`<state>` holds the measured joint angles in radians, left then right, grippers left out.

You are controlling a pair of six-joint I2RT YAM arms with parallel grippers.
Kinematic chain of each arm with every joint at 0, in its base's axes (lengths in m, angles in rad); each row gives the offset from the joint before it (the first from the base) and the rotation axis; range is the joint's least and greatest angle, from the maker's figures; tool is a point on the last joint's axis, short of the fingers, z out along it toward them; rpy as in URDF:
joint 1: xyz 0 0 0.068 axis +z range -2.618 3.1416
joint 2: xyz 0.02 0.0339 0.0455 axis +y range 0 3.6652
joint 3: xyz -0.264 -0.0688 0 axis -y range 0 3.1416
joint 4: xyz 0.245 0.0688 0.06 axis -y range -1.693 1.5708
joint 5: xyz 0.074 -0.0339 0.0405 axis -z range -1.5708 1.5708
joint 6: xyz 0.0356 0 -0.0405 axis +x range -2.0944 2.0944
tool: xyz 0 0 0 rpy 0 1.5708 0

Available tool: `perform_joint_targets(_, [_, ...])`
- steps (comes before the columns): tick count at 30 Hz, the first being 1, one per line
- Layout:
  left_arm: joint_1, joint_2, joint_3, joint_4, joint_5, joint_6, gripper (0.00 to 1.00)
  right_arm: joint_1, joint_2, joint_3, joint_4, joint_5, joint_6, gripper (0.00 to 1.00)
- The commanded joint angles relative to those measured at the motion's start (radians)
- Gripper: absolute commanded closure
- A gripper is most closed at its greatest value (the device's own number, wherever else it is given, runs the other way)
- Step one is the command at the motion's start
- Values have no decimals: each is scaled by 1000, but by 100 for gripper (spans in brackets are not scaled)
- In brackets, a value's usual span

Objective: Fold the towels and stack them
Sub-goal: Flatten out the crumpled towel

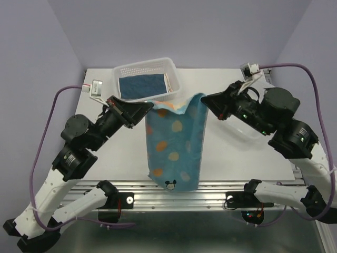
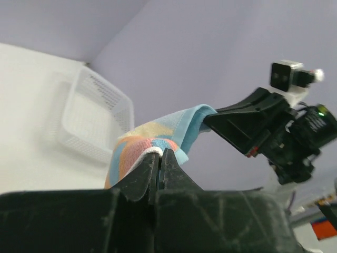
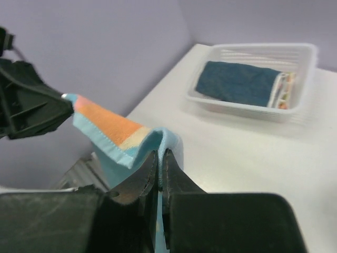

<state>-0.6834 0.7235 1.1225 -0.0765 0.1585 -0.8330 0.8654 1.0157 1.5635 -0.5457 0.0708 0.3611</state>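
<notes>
I'm holding spotted towel (image 1: pixel 176 142) spread between both arms, hanging over table (image 1: pixel 237 153); can't tell whether hem is touching it. Jaws of my left gripper (image 1: pixel 149 107) are clamping towel's left top corner, and those of right gripper (image 1: pixel 206 98) are clamping right top corner. Navy towel (image 1: pixel 142 86) is lying folded in basket (image 1: pixel 147 64) just behind.

The spotted blue towel (image 1: pixel 174 142) hides part of the white basket's (image 1: pixel 142 67) near rim. Under the navy towel (image 1: pixel 141 86), only edges of more folded cloth (image 1: pixel 169 83) peek out, so there's no counting them. The little figure (image 1: pixel 170 184) on the hem is a Mickey Mouse head. The left wrist view blurs the basket.
</notes>
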Motion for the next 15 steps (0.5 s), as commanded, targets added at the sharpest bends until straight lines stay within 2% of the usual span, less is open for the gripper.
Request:
perform_joint_targets(1, [1, 89, -24, 17, -265, 48, 100, 3, 112, -29, 24, 349, -118, 99])
perform_joint_targets(4, [22, 154, -30, 33, -341, 63, 100, -8, 187, -66, 73, 418, -209, 99])
perform_joint_targets(7, [97, 230, -36, 70, -355, 81, 100, -68, 253, -97, 164, 371, -298, 99])
perform_joint_targets(8, [132, 253, -41, 84, -331, 83, 100, -95, 273, -102, 179, 336, -315, 99])
perform_joint_targets(11, [266, 371, -62, 159, -116, 78, 100, -204, 342, -109, 246, 204, -338, 99])
perform_joint_targets(15, [347, 554, -44, 225, -44, 92, 100, -317, 443, -99, 288, 104, -350, 99])
